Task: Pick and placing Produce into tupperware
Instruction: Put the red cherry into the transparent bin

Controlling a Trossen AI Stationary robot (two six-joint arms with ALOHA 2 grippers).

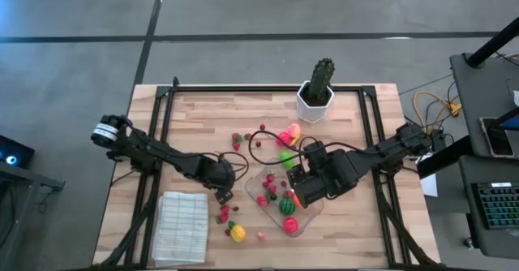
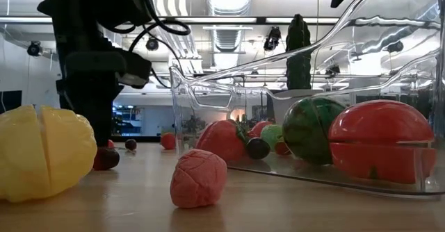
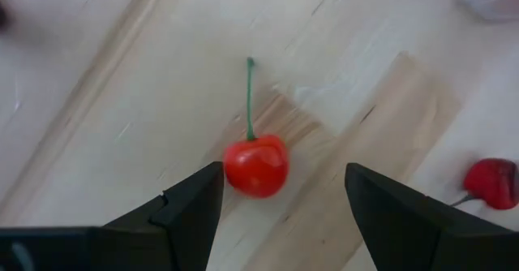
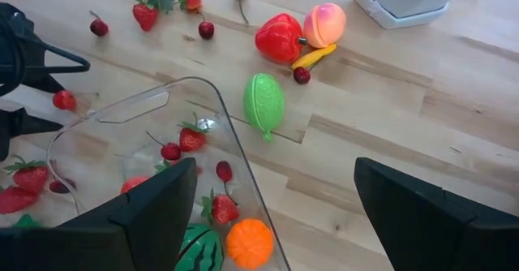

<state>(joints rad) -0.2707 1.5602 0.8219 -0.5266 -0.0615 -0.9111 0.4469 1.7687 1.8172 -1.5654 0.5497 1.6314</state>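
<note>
Wooden worktop (image 1: 203,117), high view: tupperware (image 1: 261,182) right of centre, holding watermelon (image 1: 287,207) and berries; loose produce beside it, cactus (image 1: 321,80) at far edge, white cloth (image 1: 180,225) near left.
Low view: yellow fruit (image 2: 42,152) and pink piece (image 2: 199,178) lie outside container.
Left wrist view: left gripper (image 3: 280,206) spread, low over worktop, cherry (image 3: 256,164) between fingers, not pinched.
Right wrist view: right gripper (image 4: 276,214) spread above tupperware, holding nothing; green piece (image 4: 264,103) just outside wall.

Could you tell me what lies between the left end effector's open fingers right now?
In the left wrist view, a red cherry with a green stem lies on the wooden table between the left end effector's fingers, nearer one finger.
</note>
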